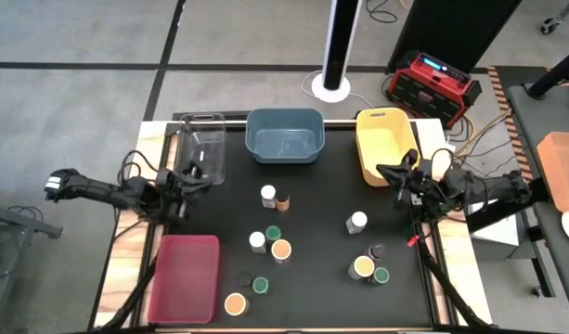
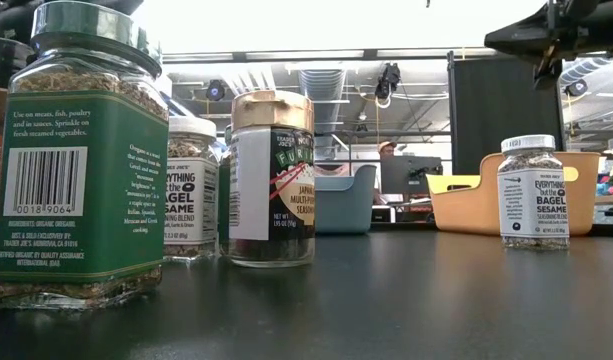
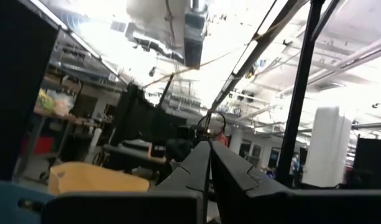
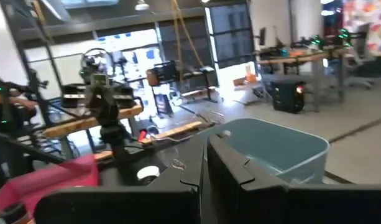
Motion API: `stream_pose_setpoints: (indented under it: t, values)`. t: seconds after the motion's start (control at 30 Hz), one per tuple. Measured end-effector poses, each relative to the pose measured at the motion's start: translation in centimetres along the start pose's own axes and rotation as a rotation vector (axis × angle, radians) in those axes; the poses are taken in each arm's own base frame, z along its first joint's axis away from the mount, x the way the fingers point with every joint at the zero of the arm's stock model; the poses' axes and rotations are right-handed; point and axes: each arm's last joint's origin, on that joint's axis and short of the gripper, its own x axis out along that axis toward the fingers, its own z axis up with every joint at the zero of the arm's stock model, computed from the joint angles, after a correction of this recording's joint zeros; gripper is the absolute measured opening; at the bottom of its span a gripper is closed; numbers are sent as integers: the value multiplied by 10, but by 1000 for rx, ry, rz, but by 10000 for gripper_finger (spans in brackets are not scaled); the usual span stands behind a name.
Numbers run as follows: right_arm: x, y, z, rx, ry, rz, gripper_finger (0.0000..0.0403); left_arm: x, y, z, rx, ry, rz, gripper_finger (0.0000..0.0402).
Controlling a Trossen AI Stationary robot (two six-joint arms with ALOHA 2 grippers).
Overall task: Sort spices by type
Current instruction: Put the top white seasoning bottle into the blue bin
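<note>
About a dozen small spice jars stand upright on the black mat. In the high view a white-lidded jar and a brown-lidded one stand mid-table, and another white-lidded jar stands alone to the right. Other clusters sit around a tan lid, a tan lid and a tan lid. The low view shows a green-lidded jar closest. My left gripper hovers shut beside the clear bin. My right gripper hovers shut by the yellow bin. Neither touches a jar.
Along the far edge stand a clear bin, a blue bin and a yellow bin. A red bin lies at the near left. Bare mat shows between the jar clusters and in front of the blue bin.
</note>
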Motion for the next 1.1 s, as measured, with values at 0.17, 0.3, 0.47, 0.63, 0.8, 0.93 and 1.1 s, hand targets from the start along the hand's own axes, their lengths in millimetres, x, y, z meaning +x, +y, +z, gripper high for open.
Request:
stream_pose_setpoints:
  t: [0.17, 0.3, 0.47, 0.63, 0.8, 0.93, 1.1]
  values:
    - [4, 2, -3, 8, 33, -7, 13, 2, 0, -2, 36, 15, 2, 0]
    - [6, 3, -4, 30, 45, -10, 13, 17, -5, 1, 48, 102, -3, 0]
    - [7, 4, -3, 44, 51, -12, 13, 45, -12, 6, 130, 309, 42, 0]
    - [9, 5, -3, 45, 49, -18, 13, 70, -17, 10, 209, 611, 152, 0]
    - [9, 3, -2, 45, 36, -65, 13, 95, -18, 9, 308, 800, 192, 0]
    - [9, 3, -3, 40, 34, -102, 13, 117, -9, 0, 311, 869, 181, 0]
    - [9, 2, -3, 38, 34, -112, 13, 134, 10, -17, 290, 974, 107, 0]
